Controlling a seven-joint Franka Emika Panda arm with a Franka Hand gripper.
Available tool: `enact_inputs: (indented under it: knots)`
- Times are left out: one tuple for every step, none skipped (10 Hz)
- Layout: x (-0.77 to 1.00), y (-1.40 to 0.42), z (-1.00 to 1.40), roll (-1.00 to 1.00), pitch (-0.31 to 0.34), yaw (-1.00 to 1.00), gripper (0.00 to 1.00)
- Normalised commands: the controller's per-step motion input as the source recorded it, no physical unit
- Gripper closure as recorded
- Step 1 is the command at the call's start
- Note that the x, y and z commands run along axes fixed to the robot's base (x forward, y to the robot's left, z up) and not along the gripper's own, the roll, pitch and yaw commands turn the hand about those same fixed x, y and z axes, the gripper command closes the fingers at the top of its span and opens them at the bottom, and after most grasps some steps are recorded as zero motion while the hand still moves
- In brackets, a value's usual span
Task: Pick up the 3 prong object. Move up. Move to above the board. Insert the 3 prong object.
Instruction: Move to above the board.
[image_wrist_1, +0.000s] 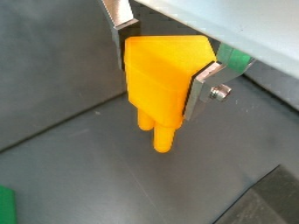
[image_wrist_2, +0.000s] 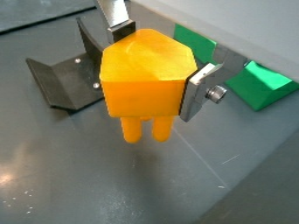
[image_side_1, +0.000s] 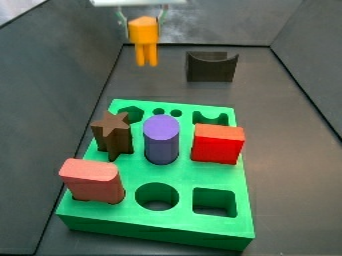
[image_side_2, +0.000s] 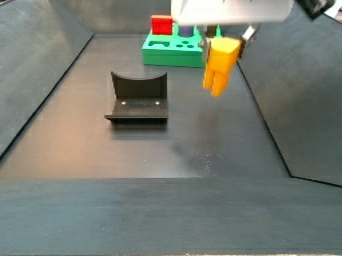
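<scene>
Two silver fingers (image_wrist_2: 205, 87) of the gripper (image_wrist_2: 158, 54) are clamped on the blocky top of the 3 prong object (image_wrist_2: 145, 74), so I read it as grasping that piece; prongs hang free below, clear of the dark floor. In both wrist views the fixture (image_wrist_2: 65, 70) sits beside it, w/ green board edge (image_wrist_2: 260, 85) further over. Side view: 3 prong object (image_side_1: 143, 38) hangs at the far back, above the floor, well apart from the board (image_side_1: 120, 205); fixture (image_side_1: 210, 65) right of it. On the board, approx left to right: pink block (image_side_1: 91, 178), brown star (image_side_1: 112, 131), purple cylinder (image_side_1: 162, 138), red block (image_side_1: 219, 143).
</scene>
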Motion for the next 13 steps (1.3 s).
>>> enact_inputs:
  knots:
    - [0.1,0.01,1.0,0.21,0.042,-0.19,1.0]
    - [0.09,0.01,1.0,0.2,0.058,-0.17,1.0]
    - [0.08,0.0,1.0,0.18,0.071,-0.12,1.0]
    - [0.08,0.0,1.0,0.15,0.074,-0.08,1.0]
    - [0.07,0.0,1.0,0.12,0.081,-0.03,1.0]
    - [0.07,0.0,1.0,0.11,0.089,-0.02,1.0]
    - [0.07,0.0,1.0,0.11,0.092,-0.01,1.0]
    - [0.07,0.0,1.0,0.1,0.092,0.0,1.0]
    - [0.06,0.0,1.0,0.1,0.087,0.0,1.0]
    - [0.05,0.0,1.0,0.09,0.082,0.0,1.0]
    - [0.05,0.0,1.0,0.09,0.084,0.0,1.0]
    - [0.05,0.0,1.0,0.09,0.082,0.0,1.0]
    - [0.03,0.0,0.81,0.09,0.082,0.0,1.0]
